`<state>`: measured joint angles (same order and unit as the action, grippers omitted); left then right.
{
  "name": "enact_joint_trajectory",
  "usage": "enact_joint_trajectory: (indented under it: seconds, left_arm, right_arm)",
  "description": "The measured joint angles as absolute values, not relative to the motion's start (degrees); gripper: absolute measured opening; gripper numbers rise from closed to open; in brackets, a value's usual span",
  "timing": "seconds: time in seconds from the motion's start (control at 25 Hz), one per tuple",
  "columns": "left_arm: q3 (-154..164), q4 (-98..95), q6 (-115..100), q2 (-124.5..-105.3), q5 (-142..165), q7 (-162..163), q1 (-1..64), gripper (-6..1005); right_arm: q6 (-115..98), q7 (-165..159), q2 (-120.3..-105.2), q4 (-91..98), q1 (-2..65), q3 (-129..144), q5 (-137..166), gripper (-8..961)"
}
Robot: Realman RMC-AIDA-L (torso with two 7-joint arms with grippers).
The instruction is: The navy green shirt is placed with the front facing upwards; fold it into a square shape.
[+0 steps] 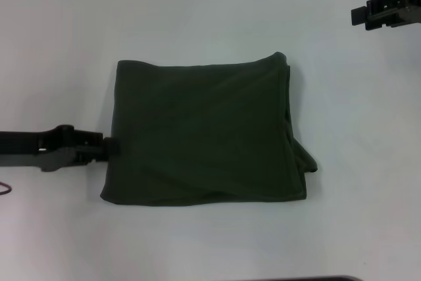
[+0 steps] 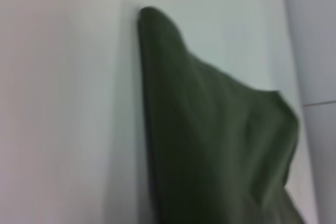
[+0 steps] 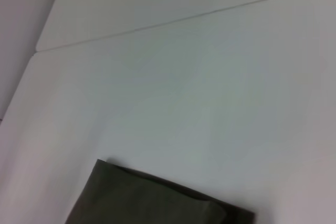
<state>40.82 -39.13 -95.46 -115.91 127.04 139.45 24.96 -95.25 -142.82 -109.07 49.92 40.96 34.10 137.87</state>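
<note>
- Navy green shirt [image 1: 204,136] lies folded into a near-square bundle at the middle of the white table [image 1: 197,18], well clear of all four edges. No lettering shows; the outer face is plain.
- Fold quality: left and far edges look straight. The right edge is untidy, and a flap of an under-layer [image 1: 308,159] sticks out past the bundle's near-right corner. The near edge runs slightly slanted.
- Risk 1: left gripper [image 1: 110,147] touches the shirt's left edge, about two-thirds of the way toward the near side. If it pulls back toward the table's left edge with cloth caught on it, the top layer would likely drag and open the fold.
- Risk 2: a push inward from that spot would probably bunch the layers and worsen the flap on the right.
- Risk 3: if the flap is left as is, the result is judged short of a clean square.
- Left arm pose: reaches in low and roughly level from the table's left edge, tip pointing right. Whether its fingers are apart, together or pinching cloth cannot be told; the tip merges with the dark fabric.
- Right gripper [image 1: 359,15]: raised near the far-right corner, well apart from the shirt, apparently idle; finger state cannot be told.
</note>
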Motion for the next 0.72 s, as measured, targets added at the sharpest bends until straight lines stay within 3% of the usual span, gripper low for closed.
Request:
enact_joint_trajectory:
  seconds: [0.2, 0.52, 0.56, 0.72]
  left_arm:
    - [36.47, -46.95, -96.53, -116.10, 129.55, 141.06, 23.18, 341]
    - [31.34, -51.92, -108.09, -117.91, 124.29, 134.50, 22.37, 578]
    - [30.97, -51.34, -113.33, -119.72, 120.63, 124.27, 22.76, 601]
    - [31.41, -49.31, -116.39, -121.54, 114.57, 108.87, 21.95, 645]
  right_arm:
    - [-95.70, -142.82, -109.12, 49.92, 41.34, 34.52, 136.81, 566]
    - [-96.21, -140.66, -109.73, 49.92, 41.17, 34.56, 135.66, 587]
    - [-96.43, -139.22, -109.96, 49.93, 41.12, 34.59, 135.01, 590]
    - [-96.99, -127.75, -110.99, 49.88, 40.02, 34.35, 128.50, 601]
